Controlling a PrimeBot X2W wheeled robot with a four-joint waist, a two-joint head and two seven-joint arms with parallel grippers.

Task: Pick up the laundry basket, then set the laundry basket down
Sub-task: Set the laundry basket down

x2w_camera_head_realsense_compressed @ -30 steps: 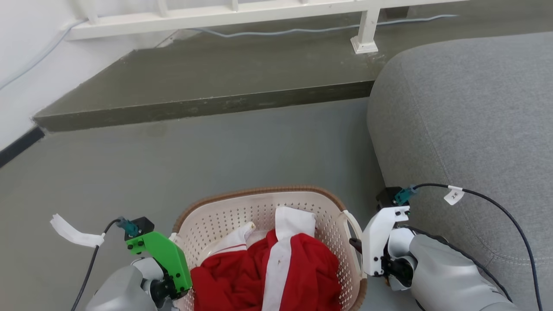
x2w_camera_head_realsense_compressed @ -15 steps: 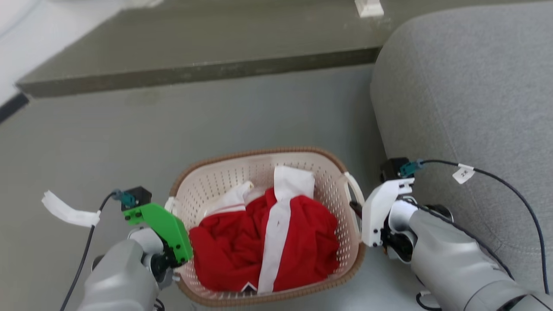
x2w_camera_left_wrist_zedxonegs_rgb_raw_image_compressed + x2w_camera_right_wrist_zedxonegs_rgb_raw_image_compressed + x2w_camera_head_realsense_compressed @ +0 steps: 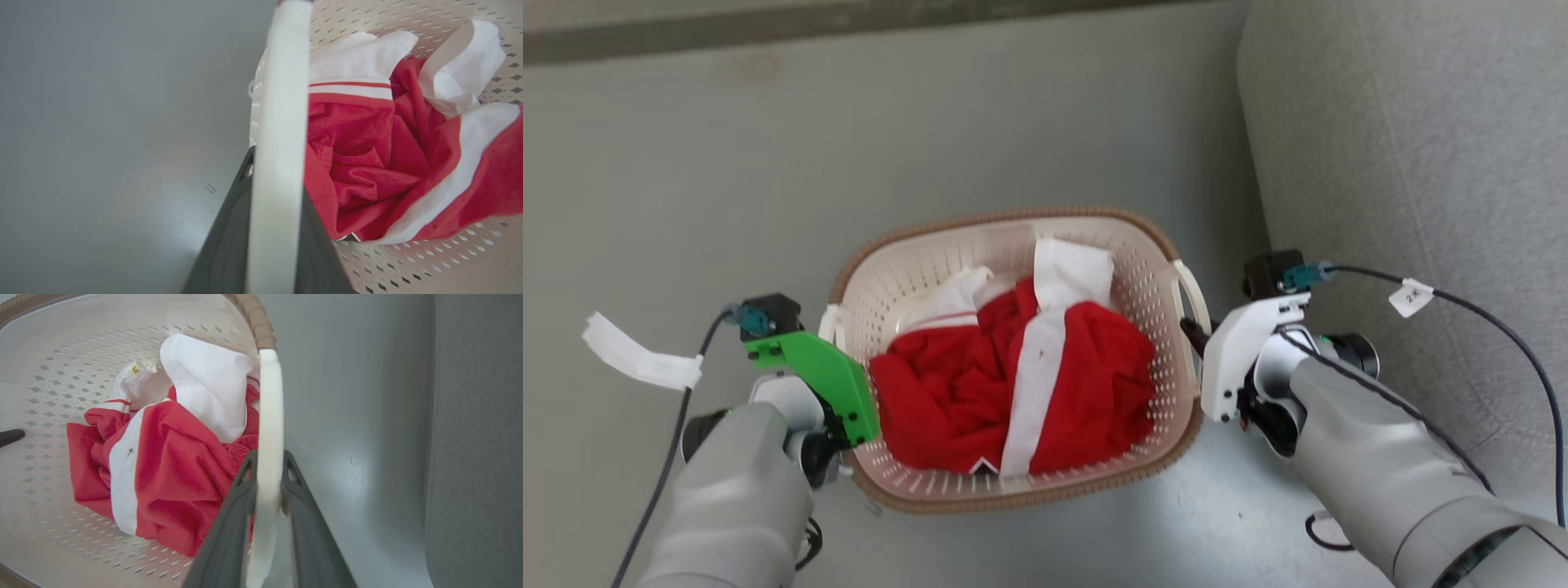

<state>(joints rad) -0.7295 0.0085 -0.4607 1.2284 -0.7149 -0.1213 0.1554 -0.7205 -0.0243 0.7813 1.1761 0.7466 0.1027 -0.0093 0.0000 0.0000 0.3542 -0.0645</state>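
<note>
Laundry basket (image 3: pixel 1013 219): light, stiff plastic, I judge; clothes (image 3: pixel 947 392) inside.
Left gripper (image 3: pixel 274 173): mine, clamped on left handle (image 3: pixel 282 102).
Right gripper (image 3: pixel 269 455): clamped on right handle (image 3: pixel 270 400).

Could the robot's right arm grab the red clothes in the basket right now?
Probably not: its right end effector is shut on a handle of the laundry basket. The red garment lies uncovered, though.

left pincer (image 3: pixel 277 167) clamped, right pincer (image 3: pixel 269 457) clamped
</note>
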